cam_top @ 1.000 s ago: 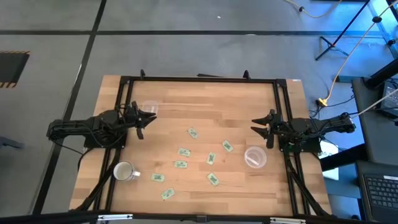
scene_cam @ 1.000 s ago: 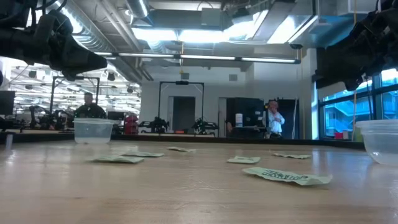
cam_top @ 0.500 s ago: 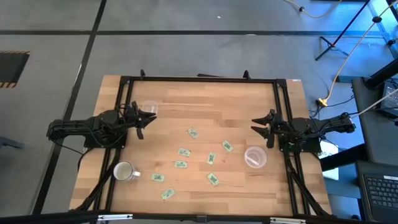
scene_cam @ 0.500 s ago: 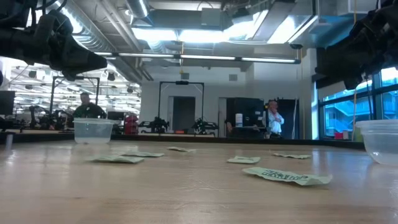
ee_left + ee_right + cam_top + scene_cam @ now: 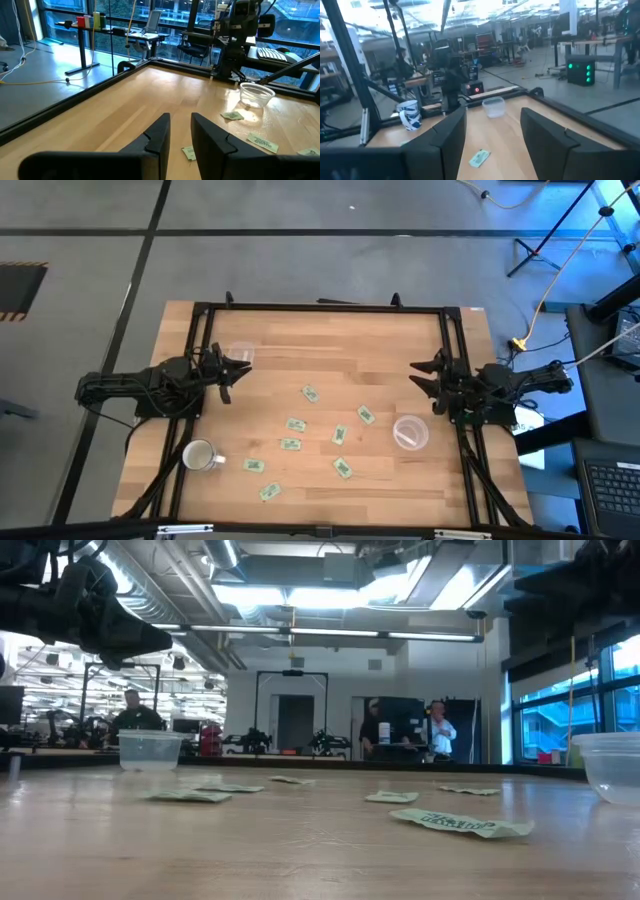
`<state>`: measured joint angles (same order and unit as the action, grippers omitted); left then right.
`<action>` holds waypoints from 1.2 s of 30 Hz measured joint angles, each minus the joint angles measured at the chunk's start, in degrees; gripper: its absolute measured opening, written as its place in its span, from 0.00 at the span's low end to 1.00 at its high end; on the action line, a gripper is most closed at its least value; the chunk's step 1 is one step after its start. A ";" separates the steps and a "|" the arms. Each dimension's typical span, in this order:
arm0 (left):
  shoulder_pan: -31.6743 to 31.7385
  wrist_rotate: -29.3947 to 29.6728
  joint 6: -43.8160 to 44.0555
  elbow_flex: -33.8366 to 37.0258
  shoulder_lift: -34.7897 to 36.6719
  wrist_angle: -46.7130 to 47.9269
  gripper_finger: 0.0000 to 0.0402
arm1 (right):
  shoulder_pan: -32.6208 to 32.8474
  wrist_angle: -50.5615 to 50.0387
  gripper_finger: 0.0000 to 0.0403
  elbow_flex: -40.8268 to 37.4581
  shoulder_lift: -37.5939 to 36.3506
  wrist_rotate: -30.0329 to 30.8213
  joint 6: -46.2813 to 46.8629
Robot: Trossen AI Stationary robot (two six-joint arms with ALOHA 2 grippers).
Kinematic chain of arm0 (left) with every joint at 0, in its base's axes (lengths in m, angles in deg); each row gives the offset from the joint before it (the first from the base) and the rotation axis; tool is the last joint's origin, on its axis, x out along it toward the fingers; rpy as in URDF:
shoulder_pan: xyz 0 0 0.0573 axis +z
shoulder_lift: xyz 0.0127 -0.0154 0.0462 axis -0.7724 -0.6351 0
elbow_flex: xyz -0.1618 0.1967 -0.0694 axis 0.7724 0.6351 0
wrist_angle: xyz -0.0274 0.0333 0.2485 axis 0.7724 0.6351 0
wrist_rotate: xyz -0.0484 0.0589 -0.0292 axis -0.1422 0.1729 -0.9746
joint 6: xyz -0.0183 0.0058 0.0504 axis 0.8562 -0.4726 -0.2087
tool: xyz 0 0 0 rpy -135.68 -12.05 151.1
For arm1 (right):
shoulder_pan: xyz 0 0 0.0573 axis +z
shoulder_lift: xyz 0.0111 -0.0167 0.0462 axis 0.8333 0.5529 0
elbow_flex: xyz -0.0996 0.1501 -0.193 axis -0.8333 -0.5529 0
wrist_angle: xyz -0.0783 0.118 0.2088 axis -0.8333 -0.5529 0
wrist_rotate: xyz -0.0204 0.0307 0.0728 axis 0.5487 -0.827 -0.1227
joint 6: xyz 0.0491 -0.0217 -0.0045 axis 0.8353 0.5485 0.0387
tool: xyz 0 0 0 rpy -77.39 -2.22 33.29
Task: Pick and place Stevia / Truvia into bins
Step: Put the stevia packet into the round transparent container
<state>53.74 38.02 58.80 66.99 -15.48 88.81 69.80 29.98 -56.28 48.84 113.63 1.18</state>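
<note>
Stevia sachets (image 5: 308, 393) loose on table | right gripper (image 5: 424, 377) spread | left gripper (image 5: 237, 373) nearly together, empty

1. Sachets: eight small flat paper packets, pale green and white, lie scattered singly on the wood, none touching. They run from one (image 5: 310, 393) near the middle of the table to one (image 5: 269, 492) close to the near edge.
2. Left bin (image 5: 241, 353): a clear square plastic tub, upright, near the far left corner.
3. Right bin (image 5: 410, 433): a clear round bowl, upright, on the right side, just beyond the rightmost sachet (image 5: 365, 415).
</note>
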 joint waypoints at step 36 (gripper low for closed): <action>0.00 0.02 0.00 0.01 0.01 -0.28 0.18 | -0.02 -31.89 0.48 43.38 87.21 -7.41 24.42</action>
<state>53.73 38.03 58.80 67.00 -15.47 88.53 69.78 -1.91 -12.90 136.05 106.23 25.60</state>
